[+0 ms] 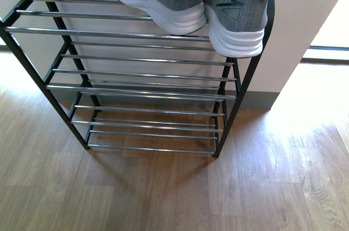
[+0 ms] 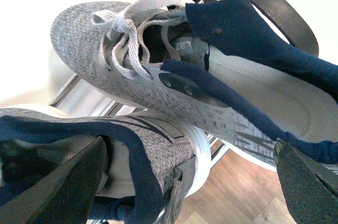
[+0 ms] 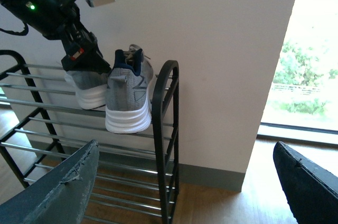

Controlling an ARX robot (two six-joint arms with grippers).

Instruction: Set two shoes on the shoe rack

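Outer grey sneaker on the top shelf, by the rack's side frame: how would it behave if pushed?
Likely tippy: the sneaker has its heel overhanging the front rod. It probably slides easily on that shiny chrome. Its knit looks soft, so it may squash.

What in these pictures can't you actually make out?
Front view: the toes and laces of the grey sneakers are cut off by the top edge.
Right wrist view: the left claw is small and dark over the sneakers; its tips cannot be told apart.
Left wrist view: the sneakers cover most of the shoe rack, so their footing on the rods is hidden.
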